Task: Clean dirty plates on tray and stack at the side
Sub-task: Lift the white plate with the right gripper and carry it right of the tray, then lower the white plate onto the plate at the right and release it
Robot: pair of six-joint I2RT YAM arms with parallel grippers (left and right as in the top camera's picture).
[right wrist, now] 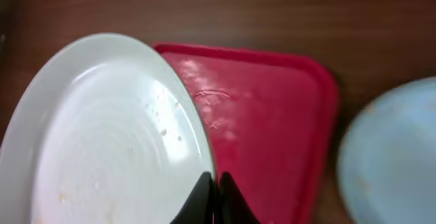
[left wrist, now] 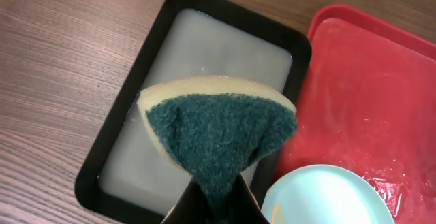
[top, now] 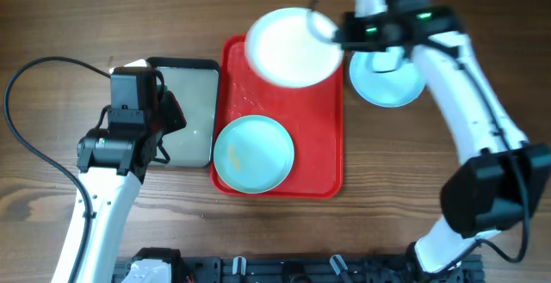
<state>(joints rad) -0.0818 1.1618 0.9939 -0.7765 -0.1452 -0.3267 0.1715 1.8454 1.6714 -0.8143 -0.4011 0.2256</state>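
The right gripper is pinched shut on the rim of a white round shallow plate and holds it up over the far end of the large red rectangular plastic tray. The right wrist view shows faint specks on the plate's face. A pale mint-aqua round plate with small yellowish smears lies flat in the near end of the tray, whose bare floor looks wet. A second mint-aqua plate sits on the brown wooden table just beside the tray's right rim, partly under the right arm. The left gripper is clamped on a yellow foam sponge with a dark green scouring face. It holds the sponge above a small black-rimmed rectangular tray of cloudy water, which lies just left of the red tray.
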